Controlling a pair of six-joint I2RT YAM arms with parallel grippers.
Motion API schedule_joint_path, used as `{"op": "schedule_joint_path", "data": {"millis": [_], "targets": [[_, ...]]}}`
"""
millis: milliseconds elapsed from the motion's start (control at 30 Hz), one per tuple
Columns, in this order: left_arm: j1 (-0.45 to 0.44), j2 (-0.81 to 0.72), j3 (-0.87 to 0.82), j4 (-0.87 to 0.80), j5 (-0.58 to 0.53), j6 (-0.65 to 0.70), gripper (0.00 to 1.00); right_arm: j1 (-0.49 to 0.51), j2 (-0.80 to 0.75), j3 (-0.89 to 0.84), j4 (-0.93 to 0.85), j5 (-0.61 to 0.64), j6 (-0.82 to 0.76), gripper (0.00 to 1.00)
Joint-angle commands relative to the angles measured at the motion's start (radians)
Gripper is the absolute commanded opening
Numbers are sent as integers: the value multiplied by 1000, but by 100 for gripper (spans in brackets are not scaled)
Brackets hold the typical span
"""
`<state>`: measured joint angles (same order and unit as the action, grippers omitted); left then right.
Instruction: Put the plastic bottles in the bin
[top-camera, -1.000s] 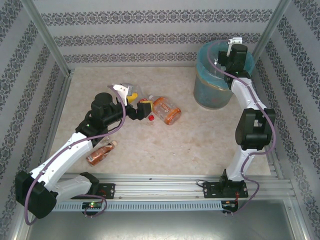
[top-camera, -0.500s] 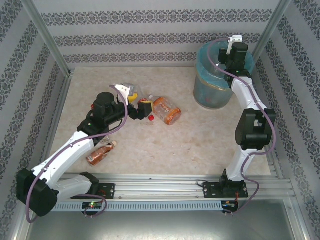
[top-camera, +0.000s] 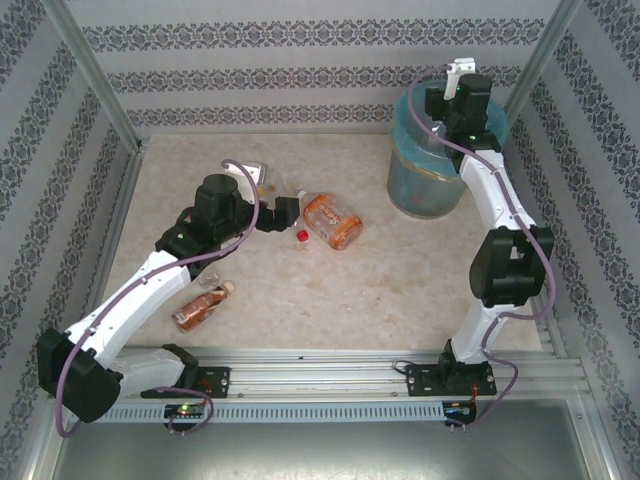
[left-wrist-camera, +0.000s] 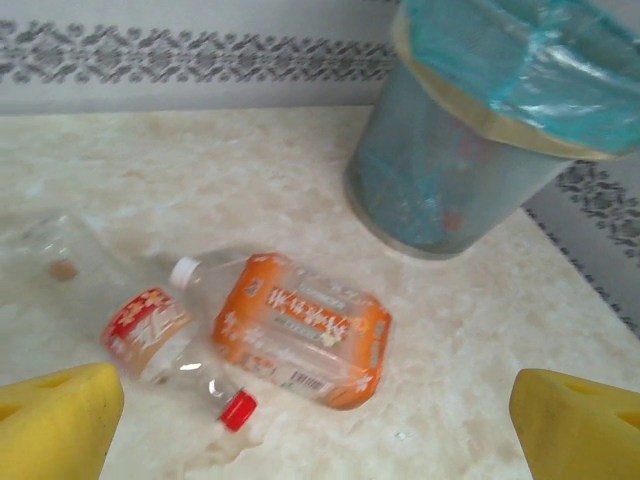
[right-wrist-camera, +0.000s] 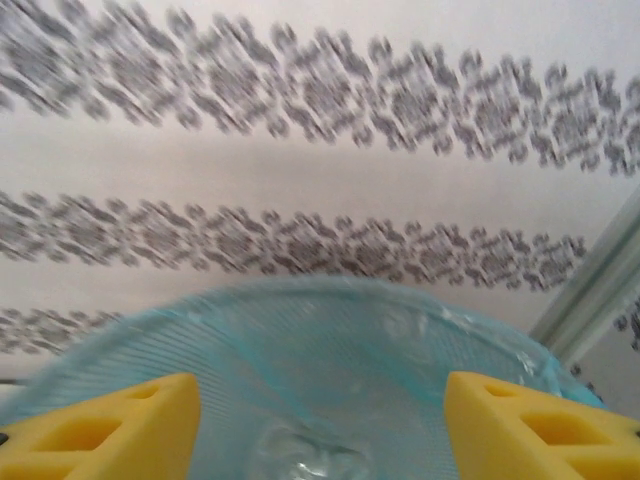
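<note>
Two plastic bottles lie side by side mid-table: one with an orange label (left-wrist-camera: 300, 325) (top-camera: 333, 220) and one with a red label and red cap (left-wrist-camera: 160, 335). A clear, crumpled bottle (left-wrist-camera: 60, 260) (top-camera: 252, 172) lies to their left. A brown one (top-camera: 203, 305) rests near the left arm's base. My left gripper (left-wrist-camera: 320, 440) (top-camera: 288, 213) hovers just in front of the pair, open, its yellow fingertips (left-wrist-camera: 55, 420) far apart and empty. The bin (top-camera: 425, 165) (left-wrist-camera: 470, 170) stands at the back right. Over it hangs my right gripper (right-wrist-camera: 320, 440) (top-camera: 437, 108), open, above the blue liner (right-wrist-camera: 350, 350).
Patterned walls close in the back and both sides, with a metal post (right-wrist-camera: 590, 290) right behind the bin. Bare table lies between the bottles and the bin. A blurred clear shape (right-wrist-camera: 300, 455) shows low inside the liner.
My left arm has turned its gripper and lowered it a little. My right wrist has lifted slightly back above the bin, and its jaws have narrowed a bit.
</note>
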<state>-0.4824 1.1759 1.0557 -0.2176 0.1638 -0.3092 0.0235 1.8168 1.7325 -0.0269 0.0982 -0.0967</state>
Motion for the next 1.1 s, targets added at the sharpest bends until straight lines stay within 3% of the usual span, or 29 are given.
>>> {"op": "schedule_joint_path", "data": {"millis": [0, 167, 333, 467, 733, 900, 1067], "targets": [[11, 2, 97, -252, -105, -40, 100, 32, -85, 83, -61, -32, 51, 68], [17, -4, 208, -551, -193, -67, 100, 82, -128, 151, -169, -51, 93, 68], [91, 10, 235, -789, -245, -160, 100, 185, -215, 137, -202, -52, 78, 68], [175, -13, 148, -773, -222, -204, 100, 303, -276, 100, -224, -24, 33, 69], [381, 56, 40, -674, -160, -200, 100, 483, -355, -13, -301, -121, 147, 70], [455, 124, 7, -610, -114, -196, 98, 561, -354, -104, -309, -193, 208, 69], [475, 210, -21, -544, -63, -192, 95, 612, -349, -166, -301, -232, 242, 70]]}}
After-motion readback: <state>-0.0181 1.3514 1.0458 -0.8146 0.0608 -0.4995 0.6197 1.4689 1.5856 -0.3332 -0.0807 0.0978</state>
